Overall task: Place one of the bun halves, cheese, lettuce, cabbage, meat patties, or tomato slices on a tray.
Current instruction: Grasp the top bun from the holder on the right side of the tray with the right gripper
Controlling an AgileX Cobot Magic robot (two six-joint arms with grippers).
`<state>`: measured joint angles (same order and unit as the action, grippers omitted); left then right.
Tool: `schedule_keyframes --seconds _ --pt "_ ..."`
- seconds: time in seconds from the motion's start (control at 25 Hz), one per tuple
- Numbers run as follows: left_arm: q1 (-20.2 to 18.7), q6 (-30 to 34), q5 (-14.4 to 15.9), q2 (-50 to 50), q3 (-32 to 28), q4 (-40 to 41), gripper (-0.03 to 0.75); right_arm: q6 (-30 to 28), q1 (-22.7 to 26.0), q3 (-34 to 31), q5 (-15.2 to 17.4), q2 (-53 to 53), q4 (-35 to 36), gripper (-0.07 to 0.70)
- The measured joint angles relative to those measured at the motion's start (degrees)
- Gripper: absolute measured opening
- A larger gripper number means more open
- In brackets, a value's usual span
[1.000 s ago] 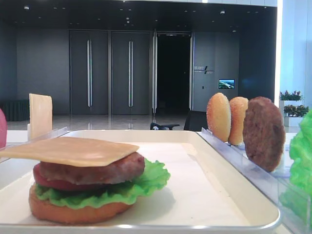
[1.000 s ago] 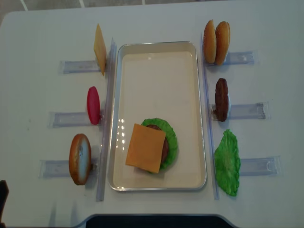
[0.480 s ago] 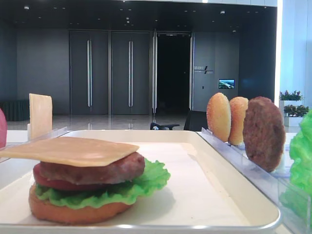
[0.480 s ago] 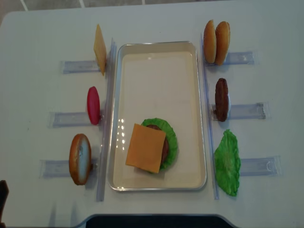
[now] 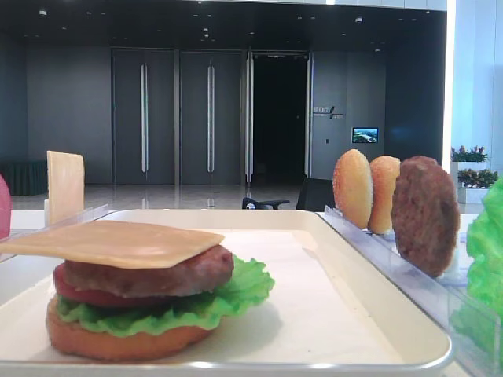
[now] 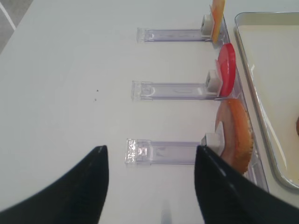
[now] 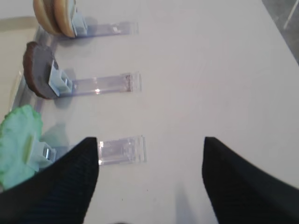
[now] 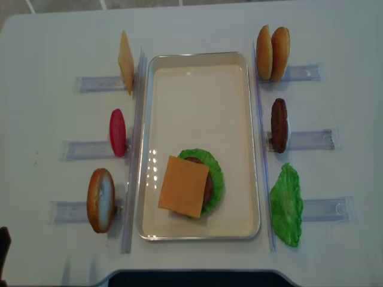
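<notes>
On the white tray (image 8: pixel 197 55) sits a stack topped by a cheese square (image 8: pixel 184 186), over a meat patty (image 5: pixel 149 275), a tomato slice and lettuce (image 8: pixel 216 173). Right of the tray a pale domed bun half (image 8: pixel 264 52), a patty (image 8: pixel 279 125) and a lettuce leaf (image 8: pixel 286 204) stand in racks. On the left stand a cheese slice (image 8: pixel 125 62) and a tomato slice (image 8: pixel 117 133). My left gripper (image 6: pixel 150 151) is open above bare table, left of an orange-brown bun piece (image 6: pixel 236 133). My right gripper (image 7: pixel 150 140) is open, to the right of the lettuce leaf (image 7: pixel 18 140).
A more orange bun piece (image 8: pixel 280 54) leans against the pale one. Clear plastic racks (image 8: pixel 311 140) stick out from both long sides of the tray, and long clear strips (image 8: pixel 134 149) run along its edges. The far half of the tray holds nothing.
</notes>
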<state>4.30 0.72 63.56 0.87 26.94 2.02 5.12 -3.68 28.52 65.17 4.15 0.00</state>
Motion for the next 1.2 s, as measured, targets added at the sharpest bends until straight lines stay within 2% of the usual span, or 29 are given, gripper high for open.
schedule_keyframes --seconds 0.28,0.44,0.84,1.2 --pt "0.0 0.0 0.0 0.0 0.0 0.0 0.444 -2.75 0.0 0.5 -0.56 19.92 0.0 0.48" --pt "0.0 0.0 0.0 0.0 0.0 0.0 0.444 -4.35 0.0 4.41 -1.42 32.71 0.0 0.48" --pt "0.0 0.0 0.05 0.0 0.0 0.0 0.444 -6.39 0.0 24.49 -2.04 62.32 0.0 0.48" --pt "0.0 0.0 0.05 0.0 0.0 0.0 0.444 -6.44 0.0 45.13 1.92 80.21 2.75 0.48"
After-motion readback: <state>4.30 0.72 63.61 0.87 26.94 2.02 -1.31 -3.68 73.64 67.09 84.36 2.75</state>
